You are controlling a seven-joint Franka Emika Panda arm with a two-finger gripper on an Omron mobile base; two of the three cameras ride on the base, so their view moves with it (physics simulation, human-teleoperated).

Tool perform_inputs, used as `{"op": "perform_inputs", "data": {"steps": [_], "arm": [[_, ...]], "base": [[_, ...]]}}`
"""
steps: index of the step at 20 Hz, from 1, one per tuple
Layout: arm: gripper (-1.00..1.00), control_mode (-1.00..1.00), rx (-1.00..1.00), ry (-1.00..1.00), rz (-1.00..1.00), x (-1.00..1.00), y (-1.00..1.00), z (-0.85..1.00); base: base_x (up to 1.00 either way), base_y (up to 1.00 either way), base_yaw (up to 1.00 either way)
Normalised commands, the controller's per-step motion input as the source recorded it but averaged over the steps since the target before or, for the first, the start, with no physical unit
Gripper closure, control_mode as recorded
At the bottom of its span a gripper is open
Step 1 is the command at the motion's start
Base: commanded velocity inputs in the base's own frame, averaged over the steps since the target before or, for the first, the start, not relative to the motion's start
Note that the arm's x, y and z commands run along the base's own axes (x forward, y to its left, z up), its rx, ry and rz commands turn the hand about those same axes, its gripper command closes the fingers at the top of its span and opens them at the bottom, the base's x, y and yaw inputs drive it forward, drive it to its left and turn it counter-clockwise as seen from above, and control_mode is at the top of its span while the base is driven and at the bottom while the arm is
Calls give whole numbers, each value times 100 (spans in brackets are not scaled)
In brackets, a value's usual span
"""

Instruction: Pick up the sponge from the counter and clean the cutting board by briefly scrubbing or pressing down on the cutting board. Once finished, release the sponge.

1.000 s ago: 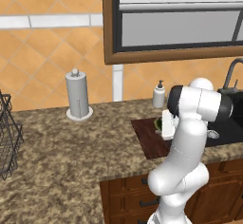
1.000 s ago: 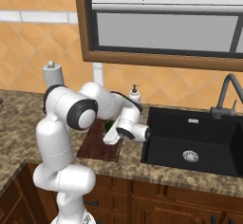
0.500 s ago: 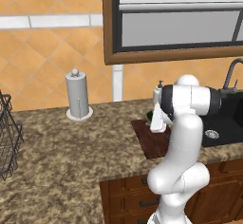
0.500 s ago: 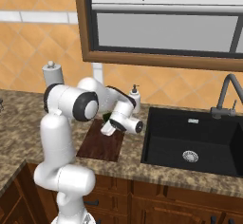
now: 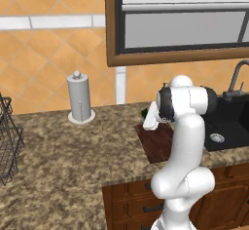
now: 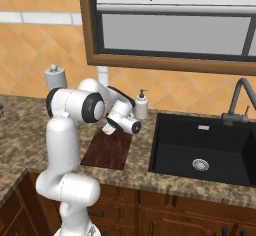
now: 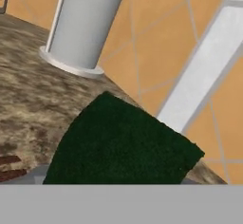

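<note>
Arm swung back toward wall, sponge (image 7: 121,142) close ahead; fingers' spread cannot tell

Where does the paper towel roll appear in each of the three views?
Left base view: left of centre, the paper towel roll stands on the counter by the wall.
Right base view: far left, behind the arm's shoulder.
Hand view: top, left of centre.
Shared landmark: the white tile strip to its right.
</note>
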Motion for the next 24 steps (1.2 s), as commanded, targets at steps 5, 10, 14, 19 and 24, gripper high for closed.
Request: {"op": "perform_inputs", "data": {"steps": [5,10,14,19,24], "arm": [[100,-100,0,2,0,-65,5,-46],[100,-100,0,-16,0,-59,4,-7],[100,-100,1,25,0,-26,0,-2],[100,-100,0,26,0,-54,0,-26],[100,-100,11,-20,0,-100,1,-39]], "base": [[0,0,0],[0,0,0],[0,0,0],[0,0,0],[0,0,0]]}}
